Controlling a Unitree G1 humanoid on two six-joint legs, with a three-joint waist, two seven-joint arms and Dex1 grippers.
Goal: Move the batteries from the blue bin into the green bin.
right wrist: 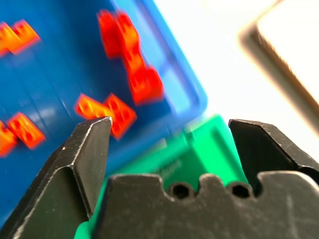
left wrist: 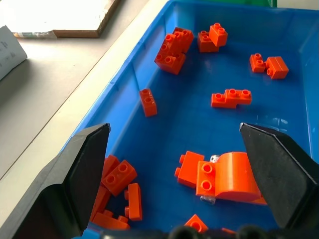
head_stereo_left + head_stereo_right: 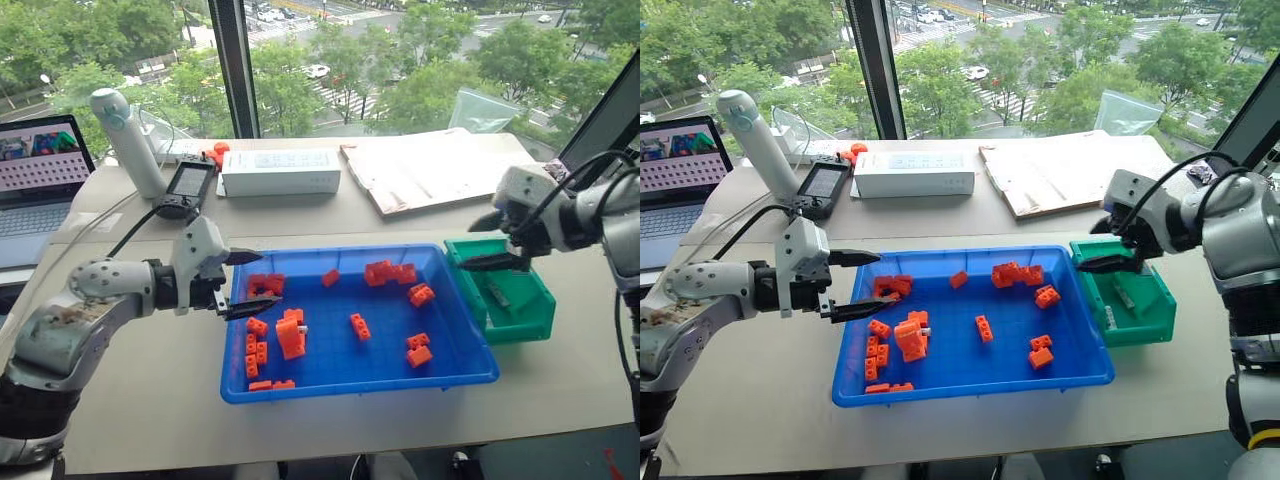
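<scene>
While the right hand (image 3: 497,243) hangs spread and empty over the far rim of the green bin (image 3: 520,320), a grey battery (image 3: 498,294) lies on that bin's floor, just below and nearer than its fingertips. The left hand (image 3: 244,284), likewise spread and holding nothing, sits at the left wall of the blue bin (image 3: 440,372), pointing in over the orange bricks (image 3: 290,335). Directly ahead of its fingers, a glint of silver (image 2: 214,159) shows beside the largest brick, probably a battery, largely hidden. For a clean pick, the left hand should come down with one finger on either side of that cylinder, clear of the brick, and close only once both tips are level with the bin floor on the worktop (image 3: 150,400).
</scene>
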